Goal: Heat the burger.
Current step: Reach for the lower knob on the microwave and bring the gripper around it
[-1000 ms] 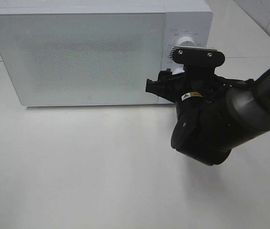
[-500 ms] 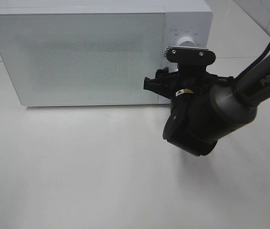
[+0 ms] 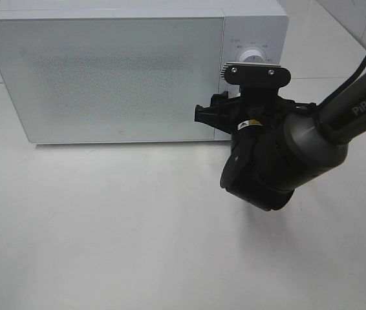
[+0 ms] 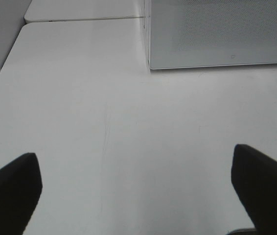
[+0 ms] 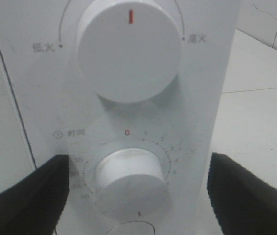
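The burger is hidden; no view shows it. The white microwave stands at the back of the table with its door shut. My right gripper is open at the control panel, with one dark finger on each side of the lower timer knob and not touching it. The upper power knob has its red mark pointing up. In the high view the right arm's wrist covers the lower knob. My left gripper is open and empty, high over the bare table.
The white table spreads in front of the microwave. The left wrist view shows the microwave's lower left corner and the table's left edge. A seam to a second table runs behind the right arm.
The right arm has shifted a little left and closer to the microwave's control panel, then held still over the last half second.
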### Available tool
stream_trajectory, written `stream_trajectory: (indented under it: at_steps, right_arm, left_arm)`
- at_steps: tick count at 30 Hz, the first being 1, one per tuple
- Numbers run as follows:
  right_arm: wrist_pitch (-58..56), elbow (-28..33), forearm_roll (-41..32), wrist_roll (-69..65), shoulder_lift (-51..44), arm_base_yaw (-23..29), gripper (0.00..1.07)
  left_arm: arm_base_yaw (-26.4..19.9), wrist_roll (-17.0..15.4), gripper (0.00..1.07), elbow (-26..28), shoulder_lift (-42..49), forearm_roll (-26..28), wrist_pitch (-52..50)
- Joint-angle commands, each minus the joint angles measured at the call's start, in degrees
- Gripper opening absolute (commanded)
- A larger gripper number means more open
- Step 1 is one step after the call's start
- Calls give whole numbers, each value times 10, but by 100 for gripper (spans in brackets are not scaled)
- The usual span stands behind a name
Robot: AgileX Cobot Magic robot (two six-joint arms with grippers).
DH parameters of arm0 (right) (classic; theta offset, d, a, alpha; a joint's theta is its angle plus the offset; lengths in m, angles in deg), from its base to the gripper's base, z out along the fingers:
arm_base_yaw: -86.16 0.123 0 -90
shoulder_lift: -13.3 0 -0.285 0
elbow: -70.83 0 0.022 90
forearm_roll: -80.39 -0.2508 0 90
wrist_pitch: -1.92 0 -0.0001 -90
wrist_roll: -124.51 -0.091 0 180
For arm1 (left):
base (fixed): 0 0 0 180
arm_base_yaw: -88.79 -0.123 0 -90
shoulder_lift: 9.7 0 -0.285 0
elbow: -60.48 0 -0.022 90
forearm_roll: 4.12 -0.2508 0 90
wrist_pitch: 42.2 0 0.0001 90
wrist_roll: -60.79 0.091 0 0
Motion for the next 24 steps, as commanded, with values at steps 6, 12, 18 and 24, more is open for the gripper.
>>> stream_trajectory:
  at_steps: [6,12,18,24]
  right_arm:
    - [111,-5,5,-36,1,-3,75]
    - [111,-5,5,-36,1,-3,75]
    - [111,-5,9,-31,1,-3,75]
    - [111,-5,9,-31,1,-3,75]
  left_arm:
    - [-2,-2,98,-1,10,1,-7]
    - [-2,-2,98,-1,10,1,-7]
    - [-2,-2,98,-1,10,1,-7]
    - [-2,-2,98,-1,10,1,-7]
